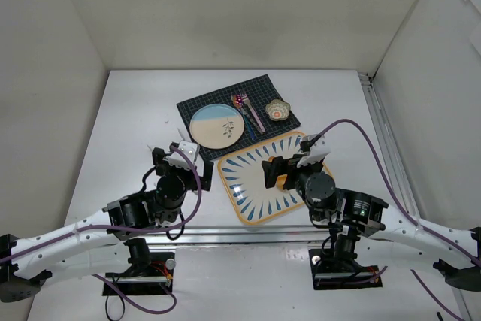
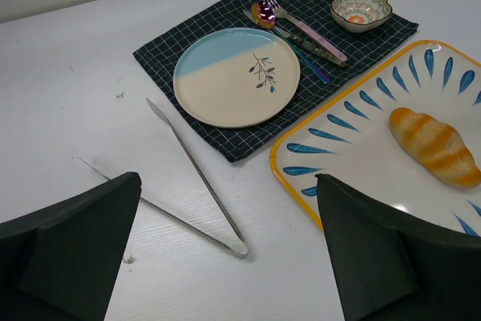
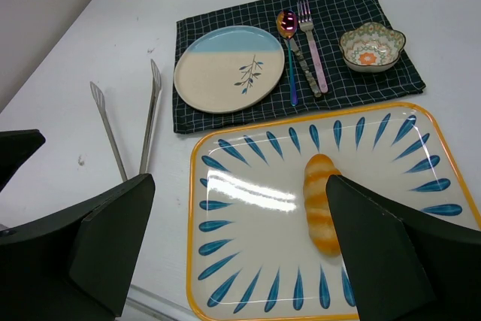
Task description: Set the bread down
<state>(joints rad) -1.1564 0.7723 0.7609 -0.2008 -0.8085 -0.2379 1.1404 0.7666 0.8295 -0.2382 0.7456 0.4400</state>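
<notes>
Tabletop (image 1: pixel 135 110) with both arms at the near edge. The bread (image 3: pixel 321 202) lies on the yellow-rimmed tray (image 3: pixel 248 223), at about the tray's centre in the right wrist view, touched by neither gripper. Right gripper (image 3: pixel 240 182): jaws apart, holding nothing, above the tray with the bread just inside its right finger. Left gripper (image 2: pixel 229 186): jaws apart, empty, above the metal tongs (image 2: pixel 197 174), which rest on the tabletop at 9 o'clock of the tray. The dark checked placemat (image 1: pixel 197 107) at 12 o'clock of the tray carries the round plate (image 1: pixel 217 126), a spoon and fork (image 1: pixel 248 110), and the flower-shaped dish (image 1: pixel 277 110) at 3 o'clock of the plate
</notes>
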